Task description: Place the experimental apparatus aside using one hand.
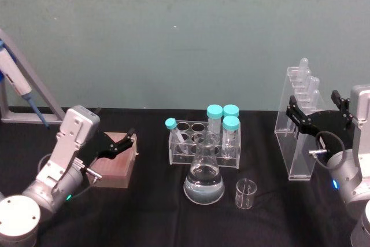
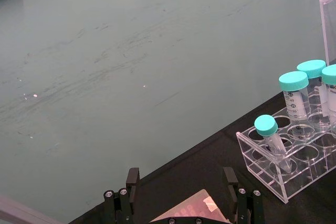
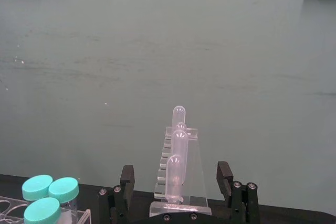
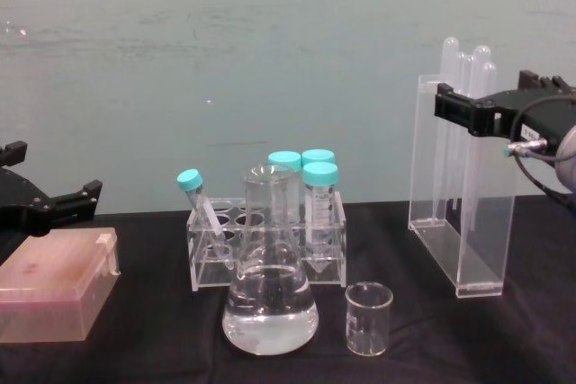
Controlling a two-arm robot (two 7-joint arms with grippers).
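Step in hand, as I judge it: grasping the tall narrow clear acrylic stand with long round-topped tubes. It stands upright on the black tabletop at the robot's right, well apart from the conical glass flask and the small clear glass beaker in the middle. The right gripper sits level with the stand's upper half, claw spread wide and the stand lined up between the fingers; contact unclear. To do it well: centre the stand, close on the flat walls rather than the tubes, and lift straight up, as it looks tippy. The right arm reaches in from the right, wrist roughly level. The left gripper is idle, claw open, over the pink box.
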